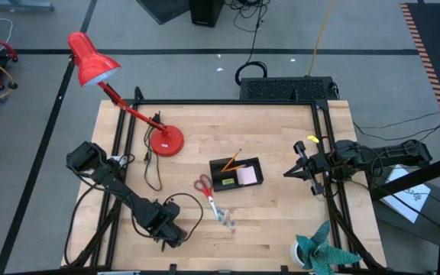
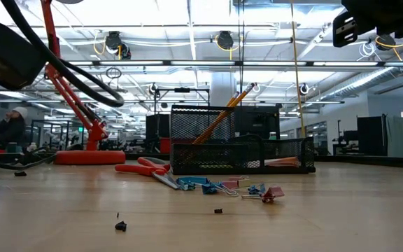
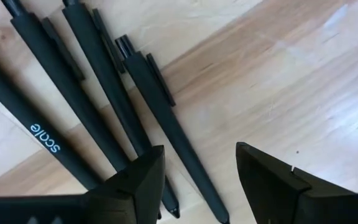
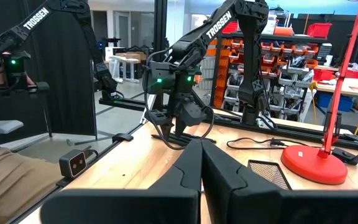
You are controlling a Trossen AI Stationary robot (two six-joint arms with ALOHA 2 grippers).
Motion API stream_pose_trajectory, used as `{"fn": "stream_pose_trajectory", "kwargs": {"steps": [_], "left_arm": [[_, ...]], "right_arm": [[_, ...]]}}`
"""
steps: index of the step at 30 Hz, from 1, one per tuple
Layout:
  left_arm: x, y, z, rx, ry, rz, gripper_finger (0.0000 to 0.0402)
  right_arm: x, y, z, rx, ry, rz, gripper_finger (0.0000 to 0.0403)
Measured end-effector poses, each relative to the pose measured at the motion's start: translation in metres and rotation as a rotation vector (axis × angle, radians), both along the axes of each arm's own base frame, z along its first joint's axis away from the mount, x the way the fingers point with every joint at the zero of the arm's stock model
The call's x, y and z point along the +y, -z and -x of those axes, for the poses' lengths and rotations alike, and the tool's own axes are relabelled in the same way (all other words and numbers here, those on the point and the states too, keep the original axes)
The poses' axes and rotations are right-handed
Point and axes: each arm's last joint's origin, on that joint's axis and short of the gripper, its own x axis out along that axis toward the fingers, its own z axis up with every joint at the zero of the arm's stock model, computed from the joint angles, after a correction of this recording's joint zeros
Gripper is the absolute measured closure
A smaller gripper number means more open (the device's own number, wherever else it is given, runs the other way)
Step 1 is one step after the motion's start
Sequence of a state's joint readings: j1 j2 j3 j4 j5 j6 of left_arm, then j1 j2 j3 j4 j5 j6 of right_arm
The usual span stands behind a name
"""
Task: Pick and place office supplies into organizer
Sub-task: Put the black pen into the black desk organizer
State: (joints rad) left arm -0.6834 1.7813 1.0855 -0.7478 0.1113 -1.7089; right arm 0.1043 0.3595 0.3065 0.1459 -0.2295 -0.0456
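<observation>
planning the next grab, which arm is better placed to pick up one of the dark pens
Left. Its tool hangs open right over the dark pens, fingers either side of one. The right tool is shut, raised near the table's right side beyond the organizer, far from them.

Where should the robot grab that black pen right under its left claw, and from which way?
Grab the black pen around the middle of its thin barrel, coming straight down from above. It lies flat on the table, so the open left gripper should straddle it crosswise. Another pen lies close beside it, so one finger must probably slip between them.
</observation>
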Motion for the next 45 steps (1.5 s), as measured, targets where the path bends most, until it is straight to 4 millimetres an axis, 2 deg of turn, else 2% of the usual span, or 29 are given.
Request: {"fn": "stream_pose_trajectory", "kwargs": {"steps": [6,14,20,23,31,33,37,41,45], "left_arm": [[-0.003,0.0,0.0,-0.02,-0.016,-0.001,0.0197],[-0.009,0.024,-0.005,0.065,-0.042,0.015,0.0197],[-0.008,0.027,-0.007,0.063,-0.019,0.016,0.0203],[-0.007,0.027,-0.007,0.055,0.023,0.02,0.0233],[-0.006,0.027,-0.01,0.034,0.079,0.03,0.0358],[-0.005,0.027,-0.011,0.031,0.085,0.029,0.0373],[-0.005,0.026,-0.012,0.004,0.113,0.01,0.0373],[-0.006,0.018,-0.014,-0.045,0.15,-0.014,0.0343],[-0.003,0.008,-0.025,-0.155,0.205,-0.13,0.0343]], "right_arm": [[0.0,0.0,0.0,0.0,0.0,0.0,0.0403],[0.0,0.0,0.0,0.001,0.0,0.0,0.0403],[0.0,0.0,0.0,0.0,0.0,0.0,0.0403],[0.0,0.0,0.0,0.0,0.0,0.0,0.0403],[0.0,0.0,0.0,-0.001,0.0,0.001,0.0403],[0.0,0.0,0.0,-0.001,0.0,0.001,0.0403],[0.0,0.0,0.0,-0.001,0.0,0.002,0.0403],[0.0,0.0,0.0,-0.002,0.0,0.003,0.0403],[0.0,0.0,0.0,-0.005,0.0,0.003,0.0403]]}}
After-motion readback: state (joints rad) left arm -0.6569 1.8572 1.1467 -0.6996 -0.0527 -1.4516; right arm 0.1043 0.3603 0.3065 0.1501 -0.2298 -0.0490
